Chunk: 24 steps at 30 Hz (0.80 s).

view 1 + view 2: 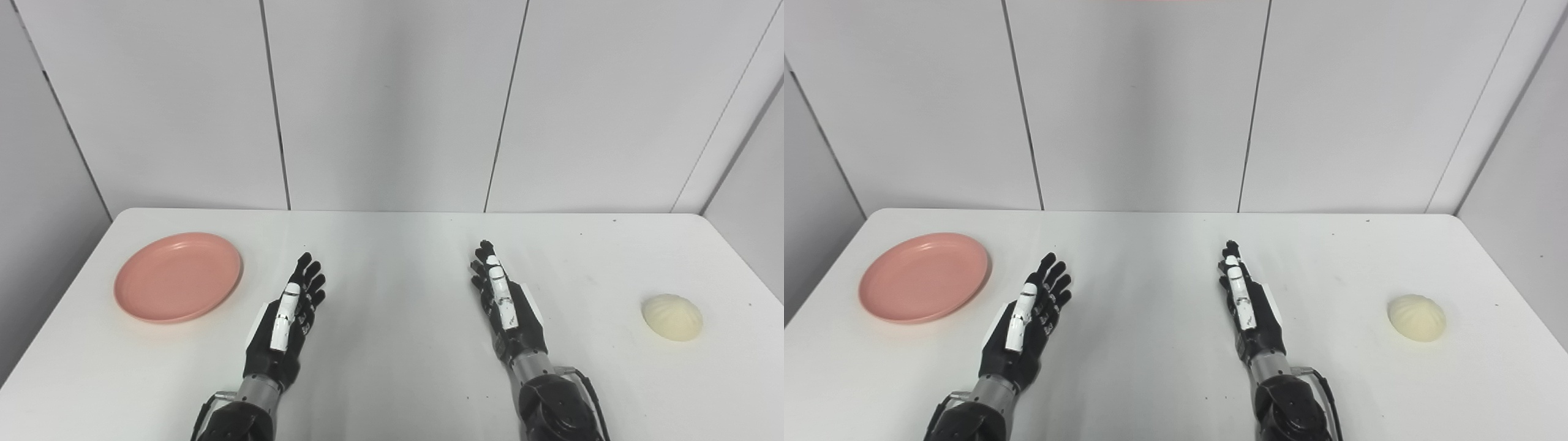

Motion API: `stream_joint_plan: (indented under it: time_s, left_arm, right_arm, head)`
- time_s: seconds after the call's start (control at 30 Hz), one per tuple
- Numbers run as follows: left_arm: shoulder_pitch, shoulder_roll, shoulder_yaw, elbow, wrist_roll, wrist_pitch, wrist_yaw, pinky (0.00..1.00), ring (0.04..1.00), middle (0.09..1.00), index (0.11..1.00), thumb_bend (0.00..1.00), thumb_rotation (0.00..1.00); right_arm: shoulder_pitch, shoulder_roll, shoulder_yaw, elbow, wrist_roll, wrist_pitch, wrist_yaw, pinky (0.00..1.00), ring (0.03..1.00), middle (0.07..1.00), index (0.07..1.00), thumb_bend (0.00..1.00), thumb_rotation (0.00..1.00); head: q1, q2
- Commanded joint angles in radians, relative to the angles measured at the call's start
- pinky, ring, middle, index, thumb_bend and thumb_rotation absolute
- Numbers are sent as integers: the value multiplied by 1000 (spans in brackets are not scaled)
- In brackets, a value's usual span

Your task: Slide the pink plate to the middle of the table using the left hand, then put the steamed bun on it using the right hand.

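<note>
Both hands were held spread and empty: the left hand (291, 318) just right of the plate (177, 276), the right hand (505, 303) well left of the bun (672, 316). The plate was best caught at its far-left rim and drawn flat across the surface (392, 257), lest it tip.

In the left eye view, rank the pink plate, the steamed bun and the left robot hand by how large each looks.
1. pink plate, clearly widest.
2. left robot hand, open; it sits nearer the camera, so its apparent size may flatter it.
3. steamed bun, smallest.
</note>
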Motion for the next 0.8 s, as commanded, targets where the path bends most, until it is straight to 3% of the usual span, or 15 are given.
stream_joint_plan:
  time_s: [0.0, 0.77]
  left_arm:
    - [69, 9, 4, 85, -2, 41, 4, 1000, 991, 999, 1000, 406, 1000]
    - [67, 7, 6, 90, -5, 40, 4, 1000, 991, 999, 1000, 400, 1000]
  right_arm:
    - [50, 9, 4, 54, 0, -7, 4, 1000, 1000, 1000, 1000, 189, 1000]
    - [48, 10, 1, 52, 3, -10, 6, 1000, 1000, 1000, 1000, 171, 1000]
  head:
    - [2, 1]
    - [5, 4]
